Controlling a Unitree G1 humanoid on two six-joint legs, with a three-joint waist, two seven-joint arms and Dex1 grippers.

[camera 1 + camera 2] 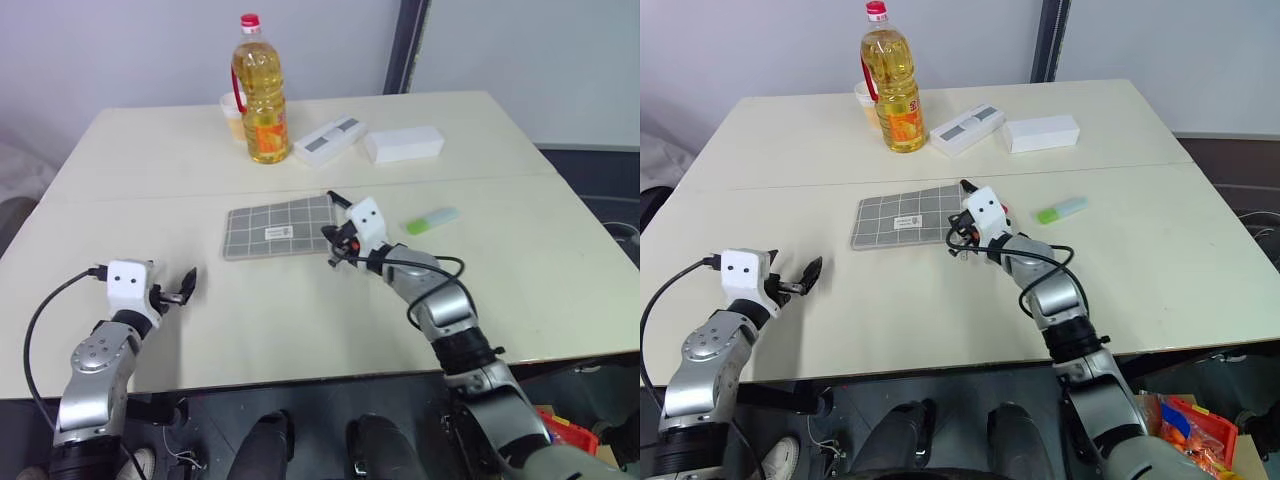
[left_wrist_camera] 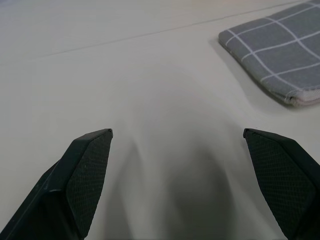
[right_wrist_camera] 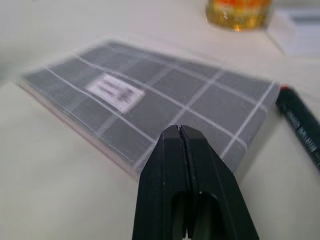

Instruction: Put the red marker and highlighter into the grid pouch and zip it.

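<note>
The grid pouch (image 1: 278, 228) lies flat mid-table, its white label facing up. My right gripper (image 3: 178, 130) is shut, nothing showing between its fingers, with the tips over the pouch's right near corner. Just beyond that corner lies the red marker (image 3: 300, 125), slim and black, partly hidden behind my right hand in the eye views. The light-green highlighter (image 1: 432, 220) rests on the table to the right of that hand. My left gripper (image 2: 177, 132) stands open and empty just above the table, well left of the pouch (image 2: 280, 55) and nearer the front.
At the back stand a bottle of yellow oil (image 1: 260, 90) with a small cup (image 1: 231, 108) behind it, and to its right two white boxes (image 1: 328, 140) (image 1: 404, 144). The table's front edge (image 1: 300, 375) runs just before my arms.
</note>
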